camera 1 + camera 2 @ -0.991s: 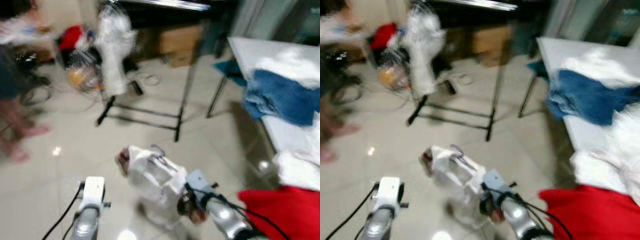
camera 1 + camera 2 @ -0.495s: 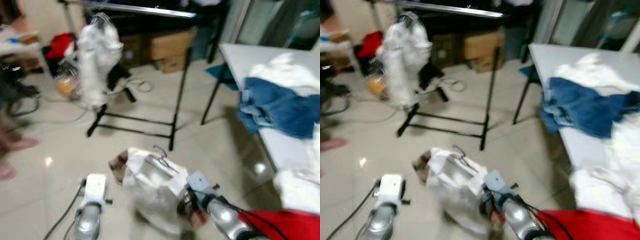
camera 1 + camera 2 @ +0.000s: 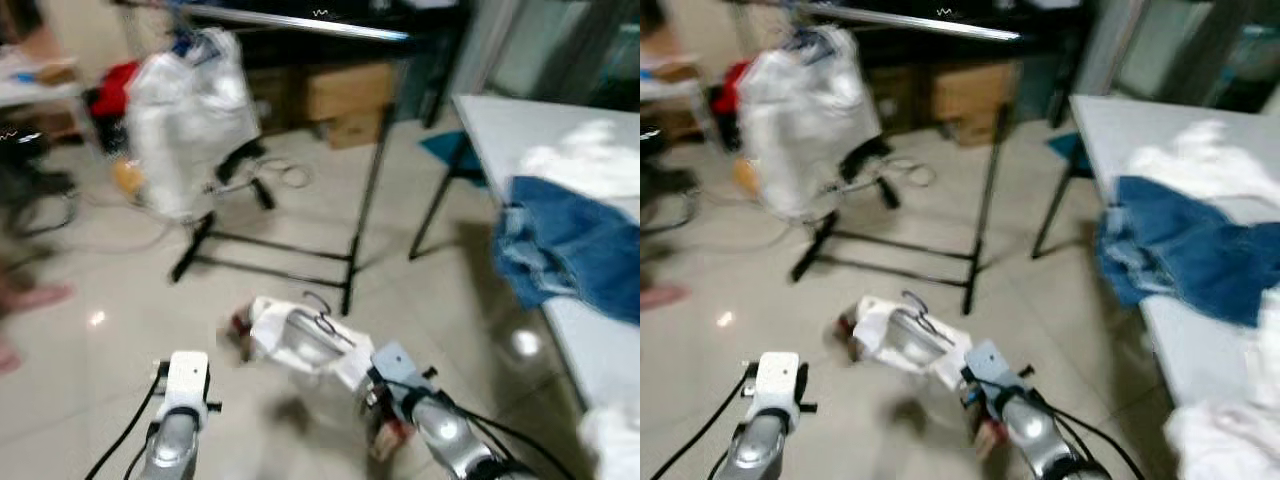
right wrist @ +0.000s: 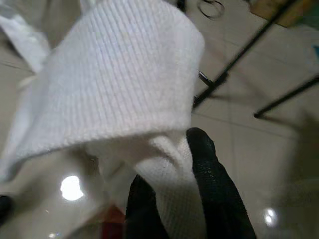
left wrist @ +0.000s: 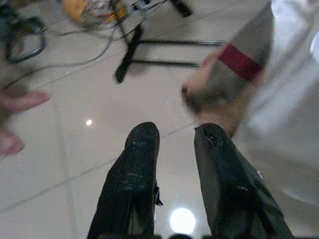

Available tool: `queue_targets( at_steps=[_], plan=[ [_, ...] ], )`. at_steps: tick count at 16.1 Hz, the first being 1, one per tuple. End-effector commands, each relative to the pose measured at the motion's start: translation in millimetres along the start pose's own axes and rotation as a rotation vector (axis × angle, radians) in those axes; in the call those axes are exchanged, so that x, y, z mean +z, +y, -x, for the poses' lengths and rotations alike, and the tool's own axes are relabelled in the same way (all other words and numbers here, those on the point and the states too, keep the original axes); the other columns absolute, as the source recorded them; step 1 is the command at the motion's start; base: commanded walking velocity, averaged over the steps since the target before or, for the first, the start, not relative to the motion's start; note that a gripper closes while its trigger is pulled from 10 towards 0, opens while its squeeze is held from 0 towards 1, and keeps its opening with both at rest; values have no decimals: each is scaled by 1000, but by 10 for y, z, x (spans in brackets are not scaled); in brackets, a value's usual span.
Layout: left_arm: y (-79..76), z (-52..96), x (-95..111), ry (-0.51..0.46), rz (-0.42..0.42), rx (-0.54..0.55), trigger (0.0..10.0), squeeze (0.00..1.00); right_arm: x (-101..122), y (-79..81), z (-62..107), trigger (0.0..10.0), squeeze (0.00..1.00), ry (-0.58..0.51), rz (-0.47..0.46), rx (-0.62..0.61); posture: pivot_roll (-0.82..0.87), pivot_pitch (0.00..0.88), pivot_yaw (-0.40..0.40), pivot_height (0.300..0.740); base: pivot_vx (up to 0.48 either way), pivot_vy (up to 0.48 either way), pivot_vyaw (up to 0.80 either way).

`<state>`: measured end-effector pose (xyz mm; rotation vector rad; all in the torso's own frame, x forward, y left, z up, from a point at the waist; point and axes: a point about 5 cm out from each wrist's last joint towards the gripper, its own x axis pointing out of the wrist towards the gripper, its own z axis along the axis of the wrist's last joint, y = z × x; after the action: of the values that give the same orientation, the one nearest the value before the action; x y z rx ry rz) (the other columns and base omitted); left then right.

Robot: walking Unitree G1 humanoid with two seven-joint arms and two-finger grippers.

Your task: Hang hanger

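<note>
Right gripper (image 4: 184, 199) fingers clamped on white knit garment (image 4: 119, 89), fabric bulging across upper left. Black rack legs (image 4: 234, 64) cross tiled floor (image 4: 259, 149), upper right.

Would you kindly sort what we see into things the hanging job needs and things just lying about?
Job: white garment on its hanger, right gripper holding it, rack.
Lying about: jeans, boxes, cables, hung clothes.

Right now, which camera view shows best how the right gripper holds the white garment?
The right wrist view: the two black fingers are closed on the white knitted garment, with the fabric pinched between them. The eye views show the garment on its hanger hook, held out ahead of the right gripper, but blurred. The left wrist view shows a blurred edge of it.
</note>
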<state>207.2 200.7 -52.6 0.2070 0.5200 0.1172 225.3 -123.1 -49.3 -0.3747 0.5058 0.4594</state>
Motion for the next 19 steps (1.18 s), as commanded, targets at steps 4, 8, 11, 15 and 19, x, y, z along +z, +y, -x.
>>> queue_targets(
  at_steps=[4,8,11,15,19],
  plan=[
    [-90,3,6,0,-6,-35,10000,0,29,-95,-3,10000,0,-16,4,-28,165,0,-37,740,422,0,0],
    [-103,7,-1,5,-6,-36,10000,0,28,-108,1,10000,0,-19,7,-29,162,0,-38,740,423,0,0],
    [-114,9,-2,5,-5,-39,10000,0,26,-108,4,10000,0,-20,9,-30,162,0,-40,740,419,0,0],
    [-115,14,-12,8,-6,-39,10000,0,26,-113,5,10000,0,-20,9,-31,161,0,-40,740,420,0,0],
    [-122,4,6,4,-7,-39,10000,0,35,-121,1,10000,0,-23,11,-33,159,0,-40,740,420,0,0]
  ],
)
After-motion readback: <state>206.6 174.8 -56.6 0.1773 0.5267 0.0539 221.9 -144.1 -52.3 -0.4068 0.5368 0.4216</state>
